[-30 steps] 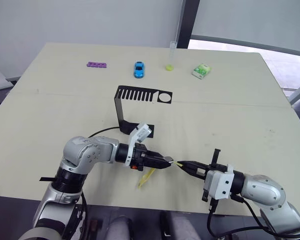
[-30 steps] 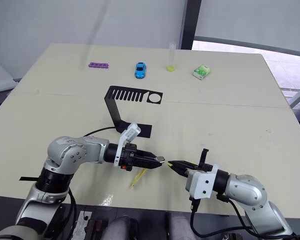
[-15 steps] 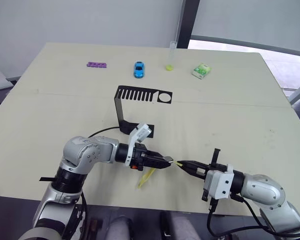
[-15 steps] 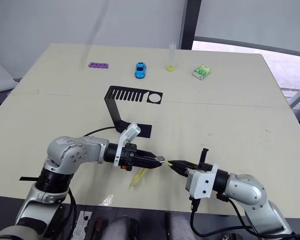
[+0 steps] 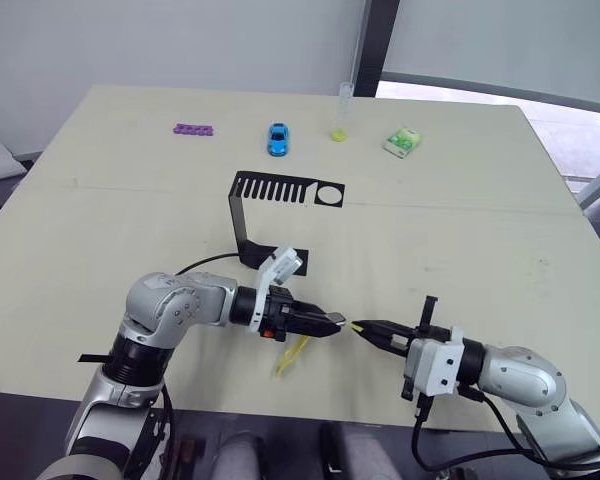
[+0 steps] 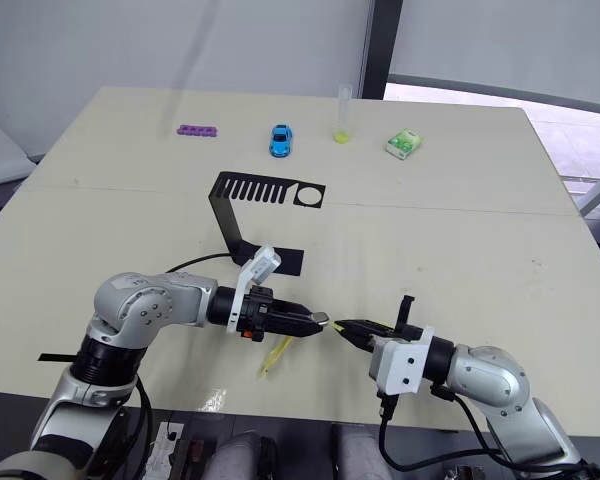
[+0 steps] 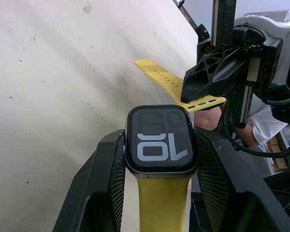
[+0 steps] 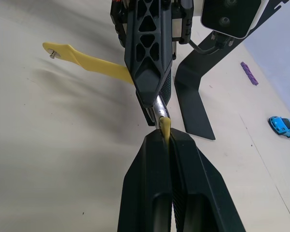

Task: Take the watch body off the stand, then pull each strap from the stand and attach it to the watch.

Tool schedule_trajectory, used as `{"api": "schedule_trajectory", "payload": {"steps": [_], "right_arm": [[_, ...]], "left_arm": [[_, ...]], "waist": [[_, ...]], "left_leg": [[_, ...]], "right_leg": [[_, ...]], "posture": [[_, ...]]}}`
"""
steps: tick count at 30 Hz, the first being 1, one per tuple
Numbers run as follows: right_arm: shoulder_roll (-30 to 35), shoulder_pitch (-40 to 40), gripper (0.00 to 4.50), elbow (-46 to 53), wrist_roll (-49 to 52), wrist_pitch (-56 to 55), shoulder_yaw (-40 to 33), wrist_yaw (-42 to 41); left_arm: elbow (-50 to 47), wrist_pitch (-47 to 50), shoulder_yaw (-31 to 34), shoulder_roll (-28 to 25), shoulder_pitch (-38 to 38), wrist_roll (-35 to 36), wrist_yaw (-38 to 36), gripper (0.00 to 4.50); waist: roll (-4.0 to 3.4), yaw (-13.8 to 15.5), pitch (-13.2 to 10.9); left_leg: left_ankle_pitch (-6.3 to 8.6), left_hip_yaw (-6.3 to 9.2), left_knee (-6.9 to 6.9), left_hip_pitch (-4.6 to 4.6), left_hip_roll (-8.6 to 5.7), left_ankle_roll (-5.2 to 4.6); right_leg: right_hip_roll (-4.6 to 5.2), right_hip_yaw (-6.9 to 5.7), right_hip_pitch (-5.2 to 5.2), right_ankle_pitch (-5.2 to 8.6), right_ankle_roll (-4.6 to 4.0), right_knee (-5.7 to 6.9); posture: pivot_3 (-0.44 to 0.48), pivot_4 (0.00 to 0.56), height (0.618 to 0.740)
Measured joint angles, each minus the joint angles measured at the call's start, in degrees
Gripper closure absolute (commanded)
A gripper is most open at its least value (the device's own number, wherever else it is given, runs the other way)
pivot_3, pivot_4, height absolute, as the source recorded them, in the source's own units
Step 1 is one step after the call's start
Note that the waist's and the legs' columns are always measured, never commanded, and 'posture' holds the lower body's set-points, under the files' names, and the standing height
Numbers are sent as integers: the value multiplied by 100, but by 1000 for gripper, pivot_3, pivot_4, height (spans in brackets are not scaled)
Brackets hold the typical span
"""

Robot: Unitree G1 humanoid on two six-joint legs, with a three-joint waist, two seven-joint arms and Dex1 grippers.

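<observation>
My left gripper (image 5: 332,322) is shut on the watch body (image 7: 162,140), a black square case whose screen shows white digits. One yellow strap (image 5: 292,355) is fixed to the case and hangs down toward the table's front edge. My right gripper (image 5: 368,330) faces the left one, shut on the second yellow strap (image 7: 203,102). This strap's tip (image 8: 165,126) sits against the free edge of the watch body. The black stand (image 5: 250,215) is on the table behind the left arm, with nothing on its slotted top plate.
Along the far side of the table (image 5: 500,250) lie a purple piece (image 5: 193,129), a blue toy car (image 5: 278,139), a clear tube with a yellow tip (image 5: 341,115) and a green packet (image 5: 403,142). Both grippers hover near the front edge.
</observation>
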State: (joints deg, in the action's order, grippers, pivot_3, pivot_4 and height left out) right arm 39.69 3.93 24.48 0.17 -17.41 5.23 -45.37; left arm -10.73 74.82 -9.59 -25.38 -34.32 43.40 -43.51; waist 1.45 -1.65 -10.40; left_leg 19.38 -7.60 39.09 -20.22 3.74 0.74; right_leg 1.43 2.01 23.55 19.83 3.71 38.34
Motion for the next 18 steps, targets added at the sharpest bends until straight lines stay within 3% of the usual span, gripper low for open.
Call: {"api": "schedule_trajectory", "payload": {"steps": [18], "right_arm": [[-106,-110,4500,-15,-136,91,67,1]], "left_arm": [[0,-28,6,-12,0,-5,29,2902]], "waist": [[0,-2,0]], "left_leg": [[0,0,0,0,0,0]], "right_leg": [[0,0,0,0,0,0]], "posture": [[0,150,740]]}}
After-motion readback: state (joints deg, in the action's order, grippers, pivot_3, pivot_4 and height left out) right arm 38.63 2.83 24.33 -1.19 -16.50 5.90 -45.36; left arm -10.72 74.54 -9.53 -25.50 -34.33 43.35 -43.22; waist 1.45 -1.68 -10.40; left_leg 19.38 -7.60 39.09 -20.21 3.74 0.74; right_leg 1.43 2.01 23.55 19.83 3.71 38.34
